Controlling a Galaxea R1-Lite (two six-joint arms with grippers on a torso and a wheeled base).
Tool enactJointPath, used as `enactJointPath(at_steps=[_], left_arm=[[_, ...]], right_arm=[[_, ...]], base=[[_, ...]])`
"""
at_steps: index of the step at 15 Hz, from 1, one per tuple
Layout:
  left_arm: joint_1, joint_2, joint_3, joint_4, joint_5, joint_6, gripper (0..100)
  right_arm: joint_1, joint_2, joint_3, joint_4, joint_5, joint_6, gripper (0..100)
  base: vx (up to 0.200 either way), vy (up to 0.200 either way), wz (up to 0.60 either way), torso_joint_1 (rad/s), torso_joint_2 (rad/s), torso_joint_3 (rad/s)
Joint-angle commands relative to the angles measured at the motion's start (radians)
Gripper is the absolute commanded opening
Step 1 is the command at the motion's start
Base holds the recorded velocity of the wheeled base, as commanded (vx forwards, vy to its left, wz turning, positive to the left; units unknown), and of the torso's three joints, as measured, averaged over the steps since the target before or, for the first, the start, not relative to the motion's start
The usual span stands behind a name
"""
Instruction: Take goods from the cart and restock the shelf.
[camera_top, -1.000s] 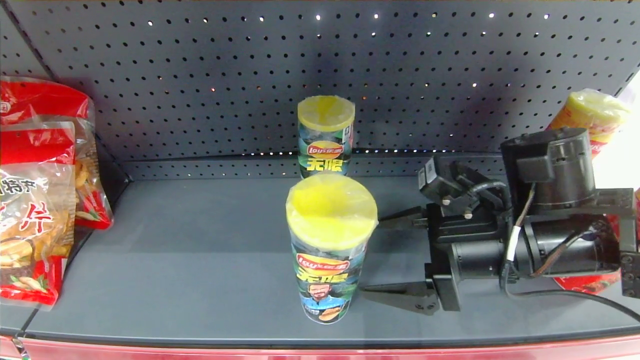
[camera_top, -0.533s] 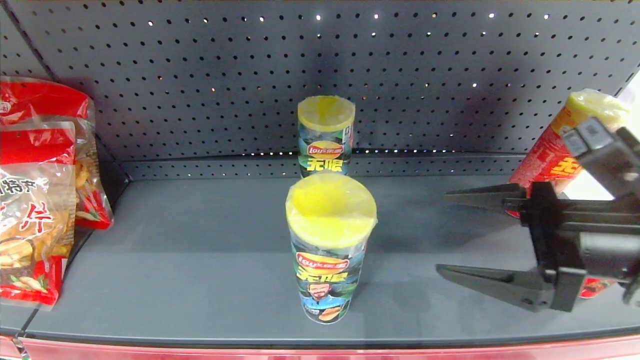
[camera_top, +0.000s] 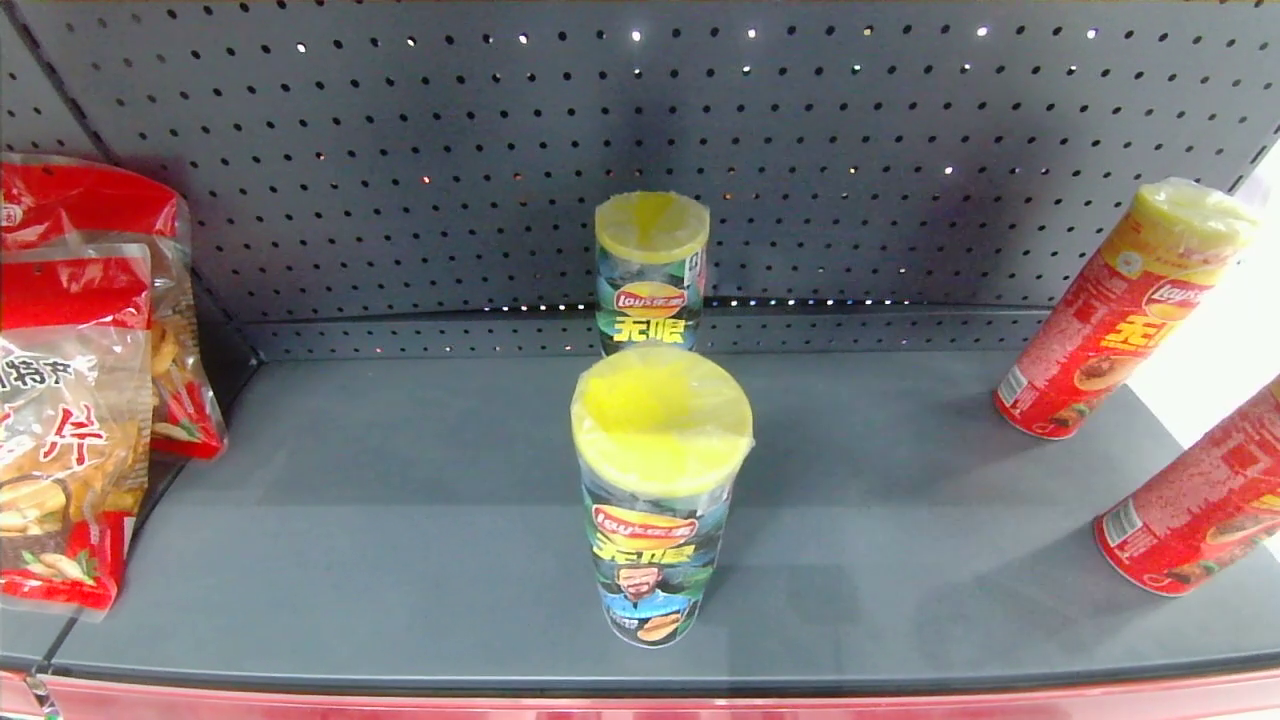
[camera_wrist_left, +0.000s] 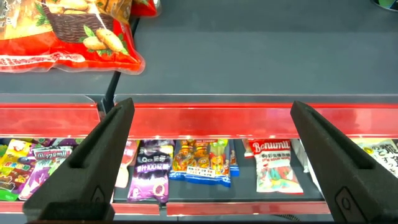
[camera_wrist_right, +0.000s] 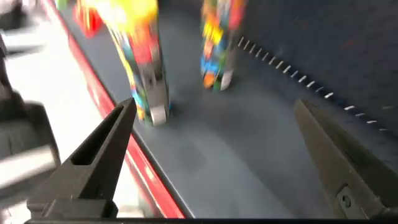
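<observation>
The grey shelf (camera_top: 400, 520) runs the full width, closed behind by a perforated back panel (camera_top: 400, 150) and edged in front by a red rail (camera_top: 600, 705). Two dark chip cans with yellow lids stand upright at its middle, one behind the other. The front chip can (camera_top: 655, 500) sits near the front edge. The rear chip can (camera_top: 650, 270) is against the low lip of the back panel, and the two are near each other but apart.

Red snack bags (camera_top: 70, 380) crowd the left end. Two red chip cans (camera_top: 1125, 310) stand at the right end, the nearer one cut by the picture's edge. Wide bare stretches of board lie on both sides of the middle cans, with a narrower strip before the front can.

The left tool (camera_wrist_left: 211, 104) hangs just outside the front rail near the snack bags. It is released, its fingers spread wide, holding and touching nothing. Below the rail is a lower shelf of small sweet packets (camera_wrist_left: 199, 165).

The right tool (camera_wrist_right: 214, 104) is likewise spread wide and holds nothing, facing the board from beyond the front edge.
</observation>
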Motion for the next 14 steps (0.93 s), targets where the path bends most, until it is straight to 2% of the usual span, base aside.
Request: enactJointPath(at_steps=[1, 3, 4, 5, 6, 7, 10, 13, 14], left_arm=[[0.0, 0.002, 0.0, 0.0, -0.001, 0.0, 100], [0.0, 0.002, 0.0, 0.0, -0.001, 0.0, 100], [0.0, 0.002, 0.0, 0.0, 0.0, 0.0, 100], [0.0, 0.002, 0.0, 0.0, 0.0, 0.0, 100], [0.0, 0.002, 0.0, 0.0, 0.0, 0.0, 100], [0.0, 0.002, 0.0, 0.0, 0.0, 0.0, 100], [0.0, 0.002, -0.001, 0.0, 0.0, 0.0, 100], [0.0, 0.002, 0.0, 0.0, 0.0, 0.0, 100], [0.0, 0.002, -0.001, 0.0, 0.0, 0.0, 100]], right_arm=[[-0.126, -0.244, 0.009, 0.032, -0.009, 0.148, 100], [-0.246, -0.322, 0.029, 0.168, -0.069, 0.274, 100], [-0.292, -0.345, 0.067, 0.191, -0.107, 0.297, 100], [-0.332, -0.363, 0.124, 0.19, -0.123, 0.297, 100], [-0.424, -0.419, 0.228, 0.193, -0.121, 0.294, 100], [-0.47, -0.465, 0.297, 0.196, -0.119, 0.294, 100], [-0.494, -0.577, 0.446, 0.265, -0.123, 0.29, 100], [-0.484, -0.632, 0.589, 0.252, -0.193, 0.189, 100], [-0.508, -0.652, 0.632, 0.197, -0.198, 0.159, 100]], base=[[0.0, 0.0, 0.0, 0.0, 0.0, 0.0], [0.0, 0.0, 0.0, 0.0, 0.0, 0.0], [0.0, 0.0, 0.0, 0.0, 0.0, 0.0], [0.0, 0.0, 0.0, 0.0, 0.0, 0.0], [0.0, 0.0, 0.0, 0.0, 0.0, 0.0], [0.0, 0.0, 0.0, 0.0, 0.0, 0.0], [0.0, 0.0, 0.0, 0.0, 0.0, 0.0], [0.0, 0.0, 0.0, 0.0, 0.0, 0.0], [0.0, 0.0, 0.0, 0.0, 0.0, 0.0]])
